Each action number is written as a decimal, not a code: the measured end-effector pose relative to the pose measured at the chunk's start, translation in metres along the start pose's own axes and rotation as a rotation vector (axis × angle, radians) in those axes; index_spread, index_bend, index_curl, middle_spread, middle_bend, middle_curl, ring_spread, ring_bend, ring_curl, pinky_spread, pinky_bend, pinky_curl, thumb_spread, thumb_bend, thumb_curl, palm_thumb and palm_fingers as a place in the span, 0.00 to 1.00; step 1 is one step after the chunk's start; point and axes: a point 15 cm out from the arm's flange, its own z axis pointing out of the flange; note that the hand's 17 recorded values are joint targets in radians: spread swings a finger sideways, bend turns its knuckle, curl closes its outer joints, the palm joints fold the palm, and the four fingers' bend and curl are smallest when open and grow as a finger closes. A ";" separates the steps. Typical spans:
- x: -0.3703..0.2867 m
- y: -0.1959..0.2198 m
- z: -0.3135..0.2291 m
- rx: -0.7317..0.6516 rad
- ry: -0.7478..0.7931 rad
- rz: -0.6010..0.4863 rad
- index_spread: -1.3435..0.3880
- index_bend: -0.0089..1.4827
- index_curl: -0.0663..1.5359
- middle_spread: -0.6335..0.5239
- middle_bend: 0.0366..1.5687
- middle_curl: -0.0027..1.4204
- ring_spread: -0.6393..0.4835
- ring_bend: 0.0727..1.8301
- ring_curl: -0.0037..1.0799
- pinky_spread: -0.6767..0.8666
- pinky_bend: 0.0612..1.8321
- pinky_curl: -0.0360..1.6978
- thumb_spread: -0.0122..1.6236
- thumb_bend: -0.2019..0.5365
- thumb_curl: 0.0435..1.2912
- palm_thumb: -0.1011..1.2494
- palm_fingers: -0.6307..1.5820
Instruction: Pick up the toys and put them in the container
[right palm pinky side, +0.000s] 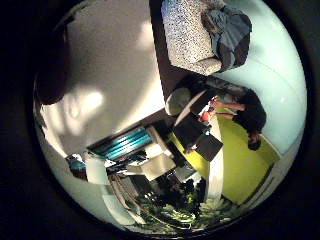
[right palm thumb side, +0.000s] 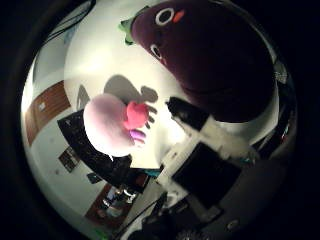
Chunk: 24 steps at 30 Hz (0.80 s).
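Toys lie on a white tabletop (right palm thumb side: 95, 55) in the thumb side palm view. Largest is a dark purple plush eggplant with a green stem tuft, white ringed eyes and an orange mouth (right palm thumb side: 210, 55); it fills much of that view, so it sits close to the palm. Near it, with a strip of bare tabletop between them, lies a pale pink rounded plush toy (right palm thumb side: 106, 125) with a bright pink and lilac part (right palm thumb side: 136, 119) on the side that faces the eggplant. Both toys rest on the tabletop and cast dark shadows on it. The pink plush lies near the tabletop's edge, beyond which a black object (right palm thumb side: 95, 150) and the room's floor show.

The robot's right hand (right palm thumb side: 205, 145) shows in the same view as white and black parts: one black-tipped finger reaches out toward the gap between the two toys, its tip just beside the eggplant's lower body. Whether the tip touches the plush cannot be told. The fingers (right palm thumb side: 181, 111) that show look extended rather than curled, and nothing is clamped between them.

The little finger side palm view looks away from the toys, out over the room: a speckled grey armchair (right palm pinky side: 187, 35) with dark clothing on it, a yellow-green floor area (right palm pinky side: 240, 160), and white and teal objects among the room's clutter. No container can be made out with certainty in either view.
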 end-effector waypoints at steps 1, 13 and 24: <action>0.001 0.003 -0.007 0.015 0.003 -0.001 0.54 0.17 0.25 0.30 0.38 0.35 0.29 0.48 0.32 0.22 0.39 0.16 0.67 0.26 0.27 0.60 0.81; -0.003 0.068 -0.105 0.221 0.029 -0.009 0.55 0.58 0.53 0.33 0.71 0.57 0.33 0.71 0.57 0.24 0.71 0.35 0.64 0.25 0.37 0.78 0.78; -0.099 0.180 -0.190 0.442 -0.041 -0.236 0.56 0.62 0.63 0.33 0.74 0.67 0.34 0.75 0.67 0.29 0.75 0.44 0.59 0.25 0.45 0.80 0.72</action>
